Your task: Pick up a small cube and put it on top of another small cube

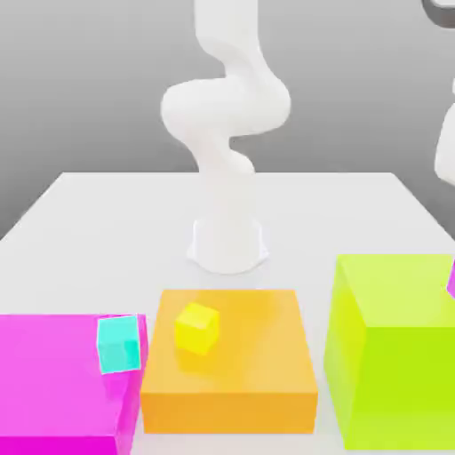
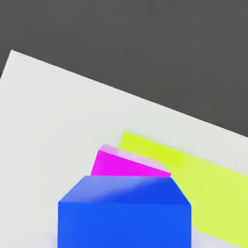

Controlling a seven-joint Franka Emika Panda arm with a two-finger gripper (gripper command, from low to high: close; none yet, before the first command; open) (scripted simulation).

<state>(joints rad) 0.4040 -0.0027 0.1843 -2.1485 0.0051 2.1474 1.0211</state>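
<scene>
In the exterior view, a yellow cube on an orange block and a cyan cube on a magenta block are judged well apart from the claw. A magenta cube is seen in part on a lime block. In the hand view, a blue cube, probably the one to be moved, is seen squarely at the claw, the magenta cube beyond it. Whether the claw is apart or clamped cannot be told. A centred, level hold should be assured before any travel; the magenta cube must not be nudged.
</scene>
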